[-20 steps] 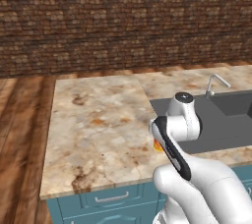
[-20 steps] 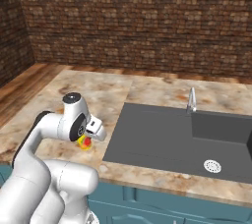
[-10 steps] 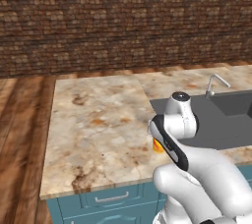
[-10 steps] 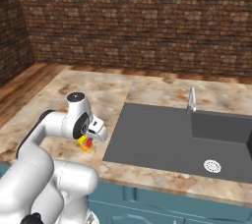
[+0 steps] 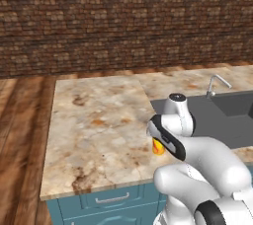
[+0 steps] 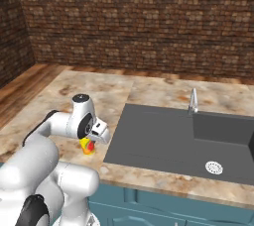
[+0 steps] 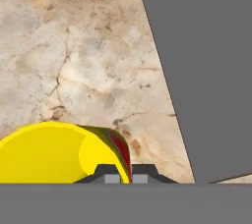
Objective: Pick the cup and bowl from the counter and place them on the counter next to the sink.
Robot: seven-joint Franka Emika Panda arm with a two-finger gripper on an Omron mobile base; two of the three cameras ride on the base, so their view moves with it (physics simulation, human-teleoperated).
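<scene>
One item held: pincer (image 7: pixel 125 175) is clenched on the cup (image 7: pixel 59 154) wall.
Change: arm barely shifted, cup stays just beside sink (image 6: pixel 163 138).
Meaning: probably release comes next.

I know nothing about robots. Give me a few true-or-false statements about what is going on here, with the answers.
1. The claw is shut on the rim of the yellow cup. True.
2. The cup is inside the sink. False: it is over the counter, left of the sink.
3. The faucet stands at the back of the sink. True.
4. The wall behind is white tile. False: it is brown brick.
</scene>
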